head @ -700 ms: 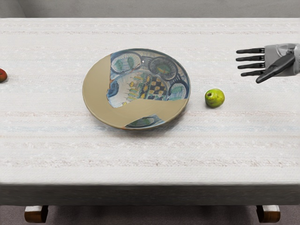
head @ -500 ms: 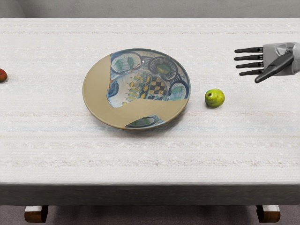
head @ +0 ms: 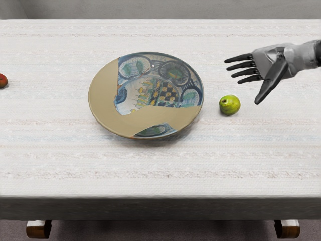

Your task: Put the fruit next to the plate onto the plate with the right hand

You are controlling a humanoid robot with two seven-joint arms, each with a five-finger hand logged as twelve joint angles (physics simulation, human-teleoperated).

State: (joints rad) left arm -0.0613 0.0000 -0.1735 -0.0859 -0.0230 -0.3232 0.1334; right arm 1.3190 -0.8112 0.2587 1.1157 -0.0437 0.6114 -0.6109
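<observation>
A small green fruit [head: 229, 105] lies on the table just right of a patterned plate [head: 108, 100] with a tan rim and a blue, green and yellow middle. My right hand [head: 251, 75] comes in from the right edge and hovers above and slightly right of the fruit, apart from it. Its fingers [head: 239, 66] are spread and point left, the thumb points down, and it holds nothing. The left arm is not in view.
A small red fruit [head: 2, 80] sits at the far left edge of the white table [head: 160, 165]. The table's front edge runs across the lower part of the view, with wooden feet below it.
My right hand has moved left and slightly down toward the green fruit, with the thumb swinging downward. The fruit and the plate have not moved.
</observation>
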